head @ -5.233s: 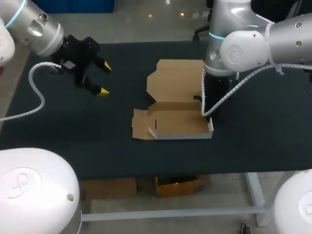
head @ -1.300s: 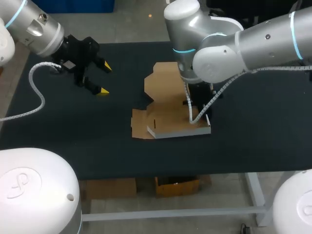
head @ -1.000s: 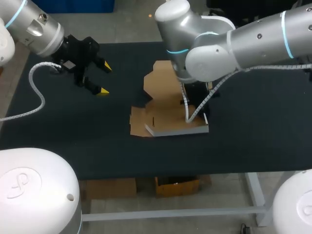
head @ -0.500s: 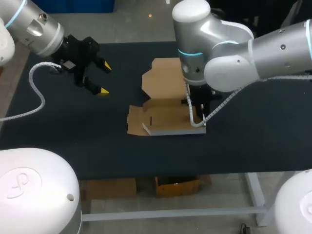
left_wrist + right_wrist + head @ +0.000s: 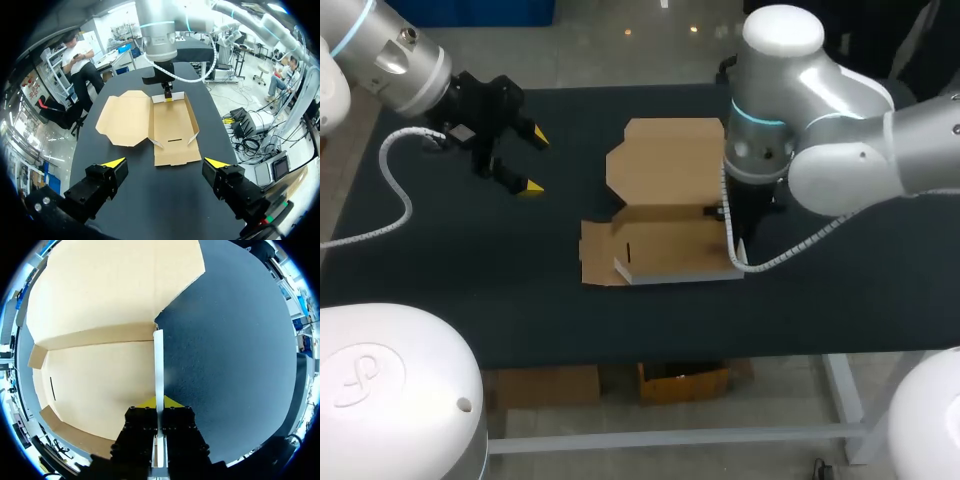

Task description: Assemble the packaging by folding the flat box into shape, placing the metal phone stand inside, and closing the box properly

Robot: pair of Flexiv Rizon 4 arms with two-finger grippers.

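Box (image 5: 665, 215) is shifted leftward on the counter (image 5: 440, 260) versus earlier, its upright side wall (image 5: 158, 365) is clamped by the right fingers (image 5: 172, 401), left fingers (image 5: 114, 162) are held open, well apart.

Silver arms (image 5: 850, 160) with cyan rings (image 5: 757, 118), white coiled cables (image 5: 395, 180), black yellow-tipped tools (image 5: 534, 160).

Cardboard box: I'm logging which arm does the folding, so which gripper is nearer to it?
Right. The right gripper is shut on a side wall of the cardboard box; the left gripper hangs open, apart, beyond its opposite end.
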